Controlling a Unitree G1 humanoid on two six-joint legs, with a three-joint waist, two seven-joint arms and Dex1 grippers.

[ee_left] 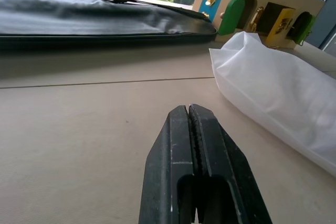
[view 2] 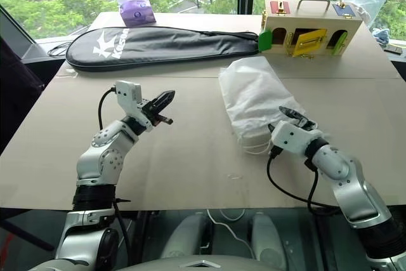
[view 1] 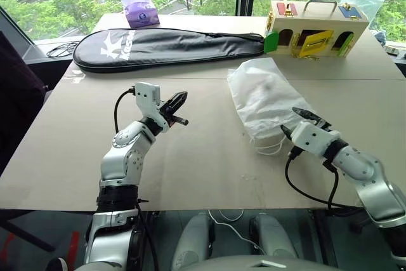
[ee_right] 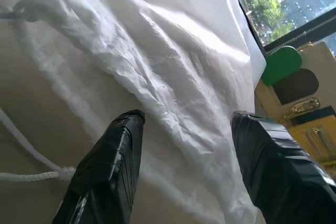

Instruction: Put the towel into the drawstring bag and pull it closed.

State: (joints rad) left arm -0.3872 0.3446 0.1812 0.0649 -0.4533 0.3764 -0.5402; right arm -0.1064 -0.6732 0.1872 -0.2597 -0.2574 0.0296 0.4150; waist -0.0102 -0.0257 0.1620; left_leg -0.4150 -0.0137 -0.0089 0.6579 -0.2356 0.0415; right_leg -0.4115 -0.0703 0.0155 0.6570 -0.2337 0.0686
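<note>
A tan desk (view 1: pixel 190 169) stands before a window. At its far edge, from ten o'clock to two o'clock, lie a purple tissue pack (view 1: pixel 140 9), a long black racket case (view 1: pixel 168 47) and a wooden toy house (view 1: pixel 316 28) with coloured doors.

At nine o'clock, the left tool (view 1: pixel 179 110) hovers above the bare desk with its two black fingers clenched together on nothing, pointing toward the middle. It appears to be waiting.

At about three o'clock lies the drawstring bag (view 1: pixel 266 96), a thin white pouch resting flat, its gathered mouth turned toward the robot and its white cords (view 1: pixel 271 146) trailing loose on the desk at that end. The bag looks bulky, so the towel is probably already inside, though the fabric hides it and this cannot be confirmed.

At four o'clock, the right tool (view 1: pixel 303 123) sits just beside the bag's mouth, fingers spread apart and gripping nothing, the pouch lying between and beyond them. Judging by this, the cords remain to be pulled.
</note>
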